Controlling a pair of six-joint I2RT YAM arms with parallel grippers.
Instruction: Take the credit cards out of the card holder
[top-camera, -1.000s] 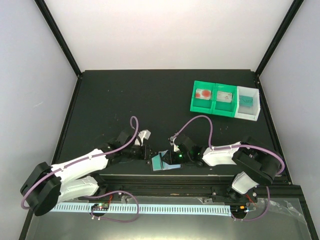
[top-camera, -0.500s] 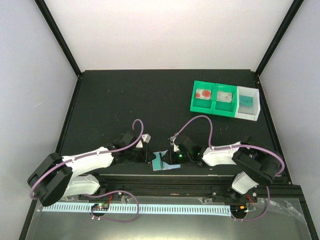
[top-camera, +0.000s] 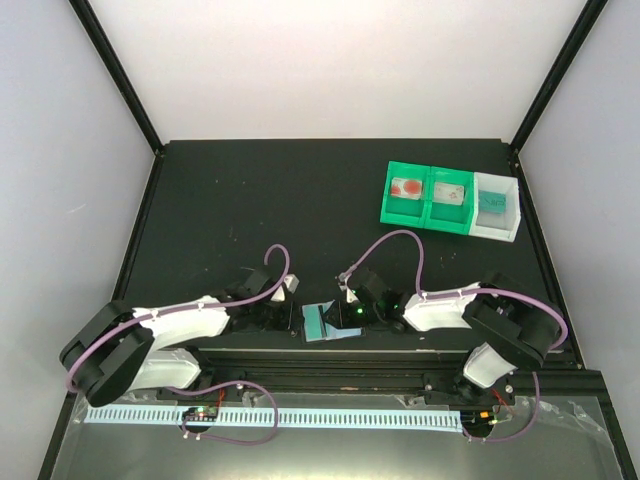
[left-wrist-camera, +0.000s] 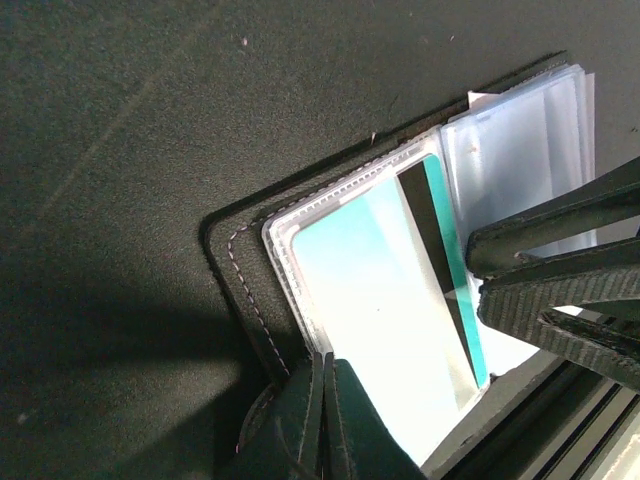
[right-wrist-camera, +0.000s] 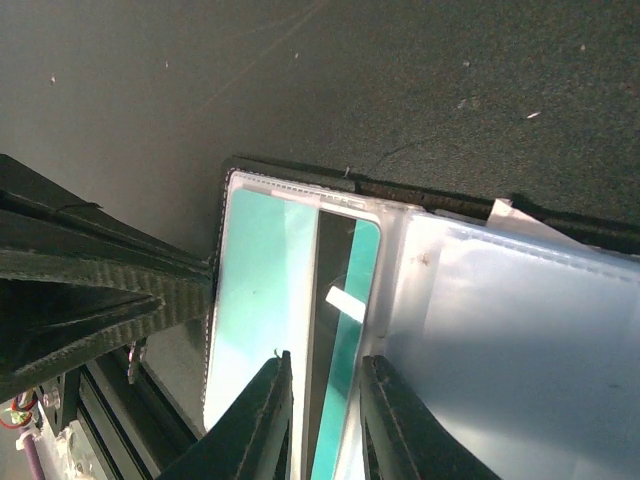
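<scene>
I'm looking at the matte black table top (top-camera: 300, 190), with both arms reaching inward low along its near edge (bases at the bottom of the overhead view). The white-and-black left arm (top-camera: 180, 320) is lying almost flat and pointing right. The white-and-black right arm (top-camera: 450, 308) is pointing left, so the two are meeting nose to nose.

The green-and-white three-compartment plastic tray (top-camera: 425, 222) is sitting at the far right, well apart from both arms. Its contents are too small for me to call.

The small black folding card holder (left-wrist-camera: 240, 265) is lying open on the table between the two grippers, right by the near edge. Its clear plastic sleeve pages (left-wrist-camera: 520, 140) are fanning out on the right arm's side. A teal plastic credit card with a black stripe (right-wrist-camera: 262, 290) is sitting flat inside the sleeve nearest the left arm, not yet out.

The left gripper (left-wrist-camera: 322, 375) is fully closed, tips touching the holder's edge at the sleeve corner. I can't tell whether it is pinching any material there. The right gripper (right-wrist-camera: 325, 365) is standing a narrow gap apart, tips down on the sleeve and straddling the card's stripe. I'm seeing nothing clamped between its pads.
</scene>
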